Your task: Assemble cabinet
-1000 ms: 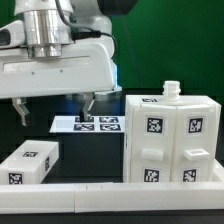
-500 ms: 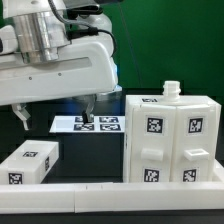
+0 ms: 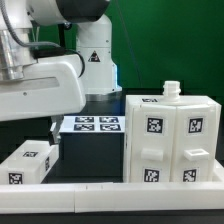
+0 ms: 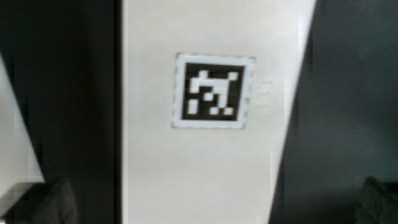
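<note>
Two cabinet pieces well apart on the dark table (image 3: pixel 90 160), with the arm above one of them. At the exterior view's right, the box body (image 3: pixel 170 140), upright, its two-panelled front facing the camera, black-and-white tags on its panels and top, a small knob (image 3: pixel 171 90) sticking up from its top. At the exterior view's left, near the camera, a thick white block (image 3: pixel 30 162), lying down, one tag on its top face and one on its near side. Between the two and farther back, the marker board (image 3: pixel 92 124), flat on the table, several tags showing. Along the near edge, a long plain white rail (image 3: pixel 110 193), running from left to right just in front of both pieces. Filling the upper left, the glossy white robot arm (image 3: pixel 40 85), hanging above the block; farther back, its white base (image 3: pixel 95 55) against a green backdrop. From the wrist, a long white piece (image 4: pixel 214 170) squarely below the camera, bearing a single tag (image 4: pixel 214 90), with dark table on both sides. Gripper (image 4: pixel 205 205) with jaws spread wide, one dark fingertip (image 4: pixel 43 205) on either side of the piece, both clear of its edges, nothing pinched.
</note>
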You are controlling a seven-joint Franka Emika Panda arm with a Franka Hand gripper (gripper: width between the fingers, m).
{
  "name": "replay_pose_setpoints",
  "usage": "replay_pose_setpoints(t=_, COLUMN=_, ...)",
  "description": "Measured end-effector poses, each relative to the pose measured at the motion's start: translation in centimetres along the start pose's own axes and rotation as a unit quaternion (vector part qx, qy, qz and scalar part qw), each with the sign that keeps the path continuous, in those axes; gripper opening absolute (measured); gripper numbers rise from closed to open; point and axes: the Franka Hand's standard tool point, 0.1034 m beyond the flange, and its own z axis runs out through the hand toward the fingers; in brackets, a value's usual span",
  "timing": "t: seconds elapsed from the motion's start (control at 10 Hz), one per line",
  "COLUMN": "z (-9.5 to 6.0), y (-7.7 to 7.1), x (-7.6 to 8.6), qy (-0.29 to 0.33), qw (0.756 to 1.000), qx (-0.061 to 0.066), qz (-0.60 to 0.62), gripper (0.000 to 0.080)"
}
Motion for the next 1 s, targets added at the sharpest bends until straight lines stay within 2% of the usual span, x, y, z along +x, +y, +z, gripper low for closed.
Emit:
replay_pose_setpoints(t=0.1, z=0.4, y=0.0, x=-0.1, qy=-0.002, qw=1.000, qx=0.000, qz=0.003, gripper=0.0795)
replay_pose_setpoints(t=0.2, z=1.5, y=-0.1, x=-0.5, qy=-0.010, qw=1.000, qx=0.000, qz=0.013, gripper=0.0795)
replay_pose_setpoints(t=0.4, z=2.8, y=-0.1, x=-1.1, qy=-0.018, qw=0.999, qx=0.000, qz=0.038, gripper=0.0795)
replay_pose_setpoints(t=0.5, z=3.4, y=0.1, x=-1.3, qy=-0.010, qw=0.999, qx=-0.005, qz=0.034, gripper=0.0795)
replay_pose_setpoints(t=0.6, z=3.7, y=0.4, x=-1.4, qy=0.000, qw=0.999, qx=-0.009, qz=0.031, gripper=0.0795)
replay_pose_setpoints(t=0.7, z=3.7, y=0.3, x=-1.4, qy=-0.002, qw=0.999, qx=-0.008, qz=0.031, gripper=0.0795)
replay_pose_setpoints(t=0.8, z=3.7, y=0.3, x=-1.4, qy=-0.002, qw=0.999, qx=-0.008, qz=0.031, gripper=0.0662)
replay_pose_setpoints(t=0.9, z=3.7, y=0.3, x=-1.4, qy=-0.001, qw=0.999, qx=-0.008, qz=0.031, gripper=0.0564)
replay_pose_setpoints(t=1.0, z=3.7, y=0.3, x=-1.3, qy=-0.001, qw=0.999, qx=-0.008, qz=0.031, gripper=0.0564)
